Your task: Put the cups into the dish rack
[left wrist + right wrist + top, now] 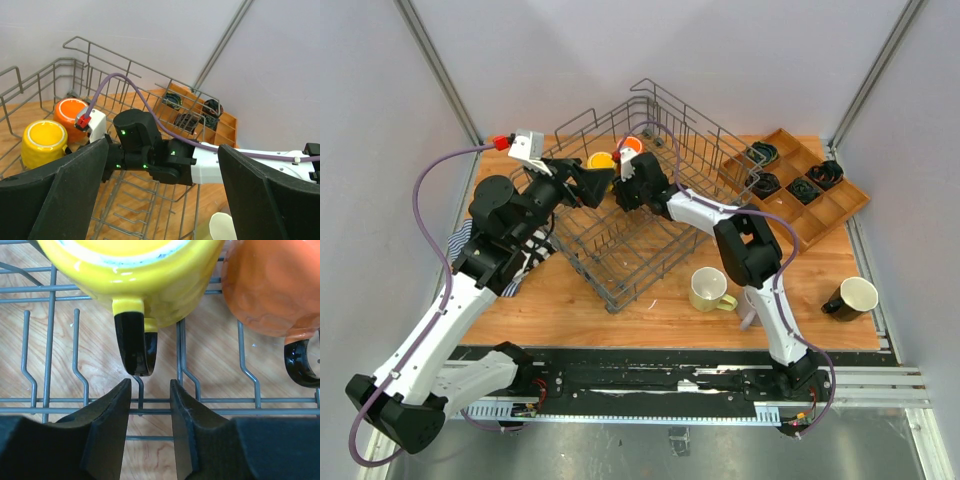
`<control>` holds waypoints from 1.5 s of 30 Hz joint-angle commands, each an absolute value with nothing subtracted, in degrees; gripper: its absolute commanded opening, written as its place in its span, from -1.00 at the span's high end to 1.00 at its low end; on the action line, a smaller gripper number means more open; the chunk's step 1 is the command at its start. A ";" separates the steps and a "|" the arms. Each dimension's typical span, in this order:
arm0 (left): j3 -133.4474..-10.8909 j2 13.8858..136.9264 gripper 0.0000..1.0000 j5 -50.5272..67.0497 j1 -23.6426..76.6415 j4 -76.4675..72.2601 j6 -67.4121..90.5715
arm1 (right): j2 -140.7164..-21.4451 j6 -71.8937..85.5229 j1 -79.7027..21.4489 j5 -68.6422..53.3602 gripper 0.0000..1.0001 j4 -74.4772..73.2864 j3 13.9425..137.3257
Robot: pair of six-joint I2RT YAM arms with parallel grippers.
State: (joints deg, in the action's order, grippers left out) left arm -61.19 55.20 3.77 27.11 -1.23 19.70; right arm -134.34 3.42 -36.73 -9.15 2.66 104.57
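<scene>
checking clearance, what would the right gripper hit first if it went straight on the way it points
Probably the black handle of the yellow mug, just ahead of the right gripper, whose jaws stand slightly apart. The dish rack wires seem to lie below that line, though depth is unclear.

Wooden tray (836,212) — black coils (807,189).

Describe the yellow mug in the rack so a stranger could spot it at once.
Find the grey wire dish rack in the middle of the wooden table. Two mugs sit in its far corner. The yellow mug is the left one, bright yellow against the orange mug beside it.
</scene>
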 commanded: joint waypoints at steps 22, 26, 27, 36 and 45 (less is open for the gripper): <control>-55.64 49.20 -0.89 10.82 26.54 7.17 18.86 | -98.09 7.15 -37.67 -0.70 -0.28 -6.58 86.86; -55.45 47.84 -0.90 14.78 26.54 8.46 19.10 | -90.45 10.50 -38.04 3.10 -0.41 -14.34 84.74; -55.34 47.97 -0.90 16.42 26.54 8.76 19.45 | -88.47 11.57 -38.18 4.22 -0.43 -17.09 84.46; -48.18 48.41 -0.79 22.23 37.67 3.69 20.99 | -70.13 22.76 -41.85 17.07 -0.31 -44.45 79.92; -48.16 51.29 -0.67 0.52 54.01 6.21 35.00 | -60.87 34.93 -44.65 18.04 -0.33 -63.48 74.53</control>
